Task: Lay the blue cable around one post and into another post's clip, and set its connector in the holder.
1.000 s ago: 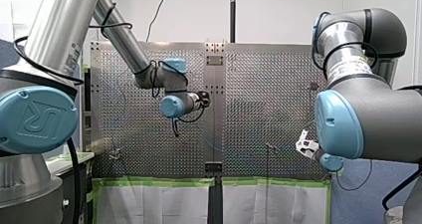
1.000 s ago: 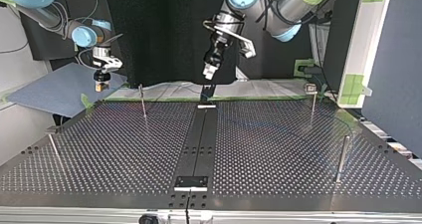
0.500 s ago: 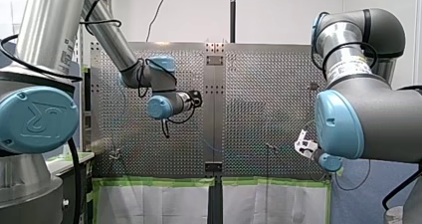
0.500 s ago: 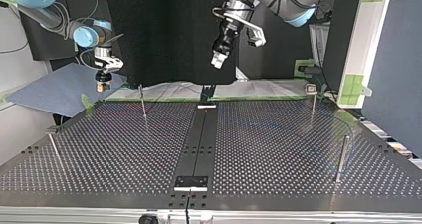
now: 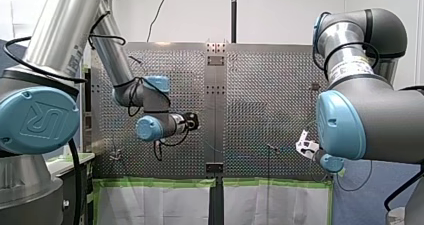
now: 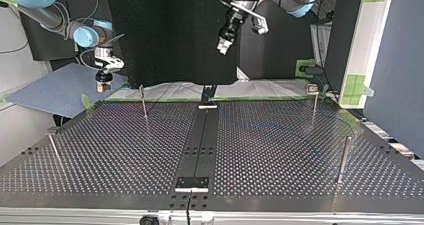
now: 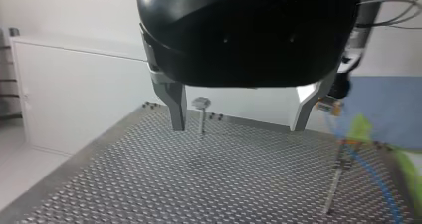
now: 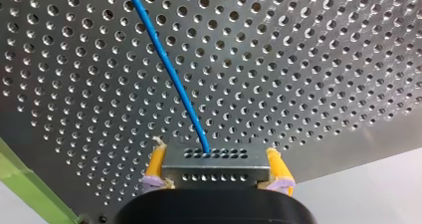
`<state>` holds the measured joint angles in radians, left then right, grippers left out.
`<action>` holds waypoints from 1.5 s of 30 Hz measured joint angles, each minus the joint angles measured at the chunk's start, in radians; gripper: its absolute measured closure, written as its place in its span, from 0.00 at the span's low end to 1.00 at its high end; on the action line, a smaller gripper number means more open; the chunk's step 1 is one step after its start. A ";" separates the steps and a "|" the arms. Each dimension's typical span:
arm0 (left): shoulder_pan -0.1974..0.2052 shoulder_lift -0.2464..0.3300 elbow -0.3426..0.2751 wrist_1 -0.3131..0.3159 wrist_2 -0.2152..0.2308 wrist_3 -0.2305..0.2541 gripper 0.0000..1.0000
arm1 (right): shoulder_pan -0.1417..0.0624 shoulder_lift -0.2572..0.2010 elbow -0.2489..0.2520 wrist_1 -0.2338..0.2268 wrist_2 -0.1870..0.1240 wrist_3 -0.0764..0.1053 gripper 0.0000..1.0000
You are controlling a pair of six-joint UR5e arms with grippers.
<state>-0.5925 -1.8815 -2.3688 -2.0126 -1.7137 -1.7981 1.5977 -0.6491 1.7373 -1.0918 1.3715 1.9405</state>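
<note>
The right hand [image 8: 215,178] is closed on the connector [image 8: 214,163], a grey metal block with rows of small holes, gripped on both sides by the yellow pads [image 8: 156,163]. The blue cable [image 8: 168,64] leaves the middle of the block and runs ahead of the hand over the perforated table [image 8: 308,59]. In the top view this hand [image 6: 103,86] hangs at the upper left of the frame, just past the table's far left corner and above a blue-grey sheet [image 6: 50,92].

The left hand [image 6: 223,47] sits high in the upper middle of the top view, well above the table [image 6: 125,155] and tilted downward. Its own camera shows it [image 7: 238,129] spread wide, with nothing between the metal fingers [image 7: 177,107]. Ahead of it, just beside one finger, a thin post with a clip on top [image 7: 201,106] stands on the table. Off to the other side, the blue cable [image 7: 370,171] passes close by another thin post [image 7: 336,181]; whether they touch cannot be told.

In the top view, four posts stand on the table, two in the left half of the frame and two in the right.
</note>
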 joint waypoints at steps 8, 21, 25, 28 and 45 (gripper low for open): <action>0.001 -0.056 -0.065 0.066 -0.003 -0.007 0.00 | 0.000 0.000 0.000 -0.001 0.000 0.002 0.73; 0.002 -0.064 -0.102 0.145 -0.004 -0.034 0.00 | 0.003 0.000 0.000 -0.001 0.000 0.002 0.73; 0.002 -0.064 -0.097 0.149 -0.010 -0.038 0.00 | 0.003 0.000 0.000 -0.001 0.000 0.002 0.73; 0.002 -0.064 -0.096 0.148 -0.023 -0.037 0.00 | 0.002 0.000 0.000 -0.001 0.001 0.002 0.73; 0.002 -0.064 -0.096 0.110 -0.063 -0.023 0.00 | -0.010 -0.066 0.001 0.059 0.045 -0.018 0.73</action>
<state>-0.5904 -1.9456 -2.4647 -1.9030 -1.7768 -1.8214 1.5873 -0.7149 1.7384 -1.0325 1.4166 1.9229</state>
